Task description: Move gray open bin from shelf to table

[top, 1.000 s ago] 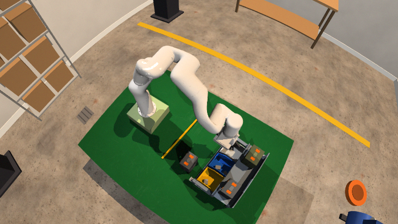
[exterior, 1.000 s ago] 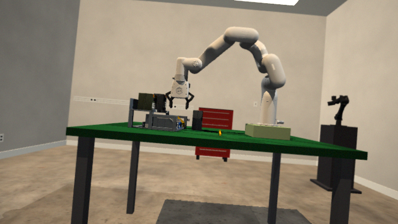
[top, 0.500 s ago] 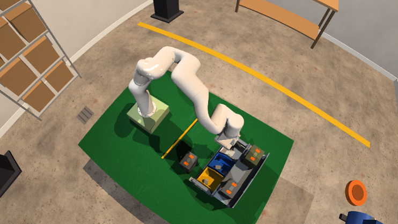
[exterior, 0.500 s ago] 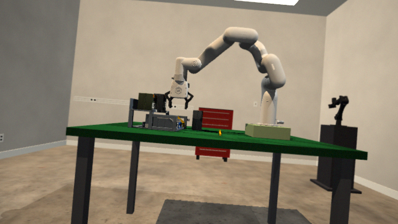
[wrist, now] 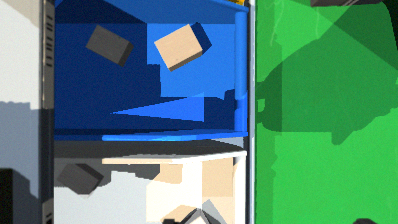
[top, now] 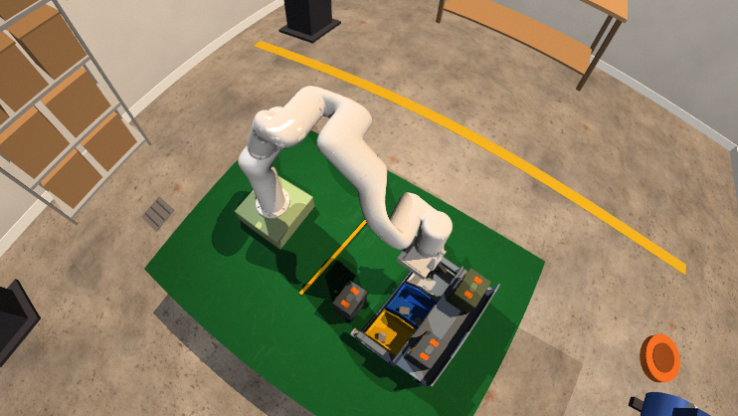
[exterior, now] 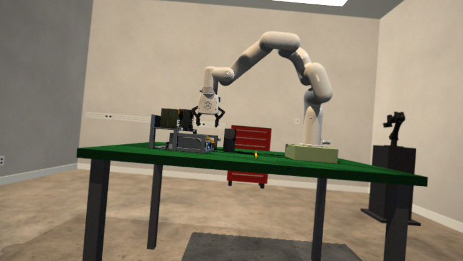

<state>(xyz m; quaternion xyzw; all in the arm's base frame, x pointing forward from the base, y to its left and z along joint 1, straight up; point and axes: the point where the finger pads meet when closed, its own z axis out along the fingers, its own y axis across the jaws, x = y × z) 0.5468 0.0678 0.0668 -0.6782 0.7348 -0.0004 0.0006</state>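
The gray open bin (wrist: pixel 145 192) sits on the lower level of the shelf (top: pixel 428 322), at the end nearest the arm. It holds a dark block and tan blocks. In the overhead view it is mostly hidden under my wrist (top: pixel 433 281). My gripper (exterior: pixel 207 121) is open and empty. It hovers above the shelf, over the gray bin's outer wall on the side facing the open table. The blue bin (top: pixel 413 302) holds a dark block and a tan block.
A yellow bin (top: pixel 391 330) stands next to the blue one. An olive closed box (top: pixel 472 287) and a gray closed box (top: pixel 427 348) stand on the shelf. A dark box (top: pixel 350 301) stands on the green table beside the shelf. A yellow strip (top: pixel 332 257) lies nearby.
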